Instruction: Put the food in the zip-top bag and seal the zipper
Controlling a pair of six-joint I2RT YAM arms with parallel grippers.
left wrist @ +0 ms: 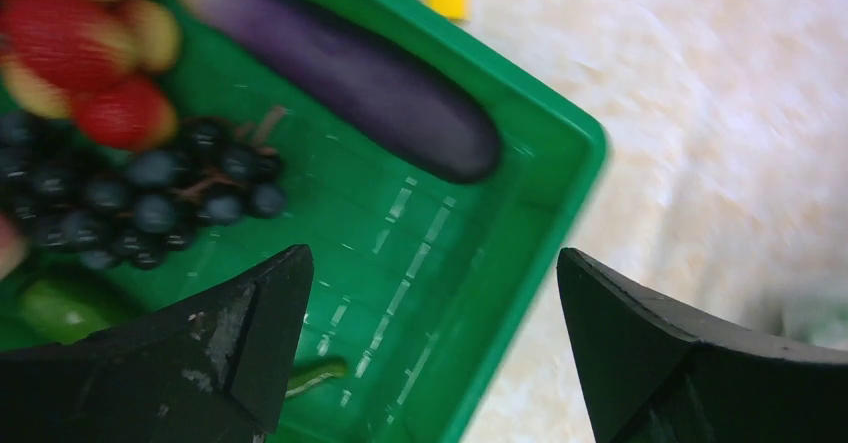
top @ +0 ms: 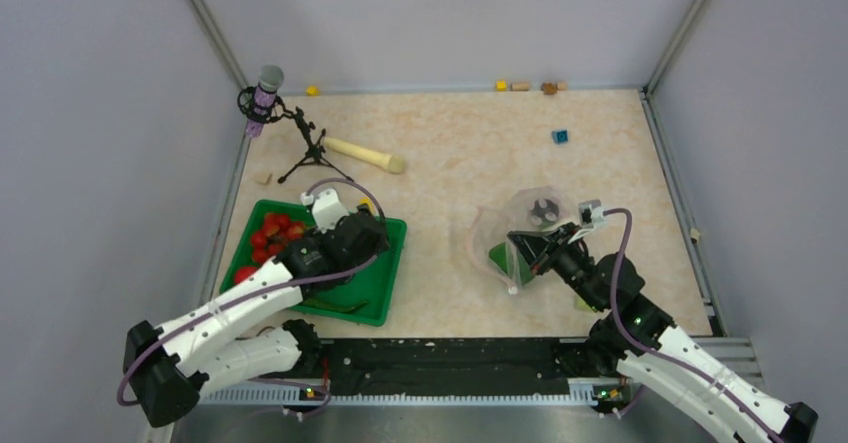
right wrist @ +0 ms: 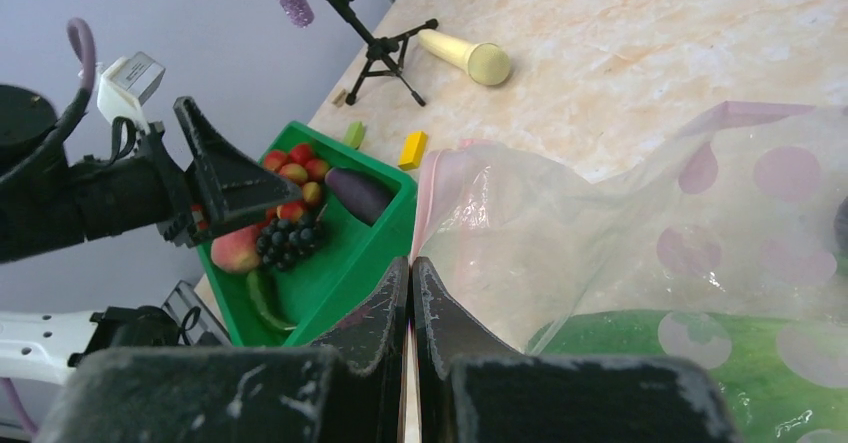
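The green tray (top: 385,298) at the left holds the food: strawberries (top: 275,233), a purple eggplant (left wrist: 370,83), dark berries (left wrist: 130,203) and a peach (right wrist: 235,248). My left gripper (left wrist: 430,273) hovers open over the tray's right end, nothing between its fingers. The clear zip-top bag (top: 530,223) lies right of centre with the green bok choy (right wrist: 680,353) inside. The bag's pale pink zipper strip (right wrist: 430,193) runs down into my right gripper (right wrist: 411,263), which is shut on the bag's mouth edge and holds it raised.
A pale yellow microphone (top: 365,153) and a microphone on a tripod (top: 265,93) stand behind the tray. A yellow block (right wrist: 411,149) lies beside the tray's far corner. A blue block (top: 561,136) sits at the back right, with small blocks (top: 501,85) along the far wall.
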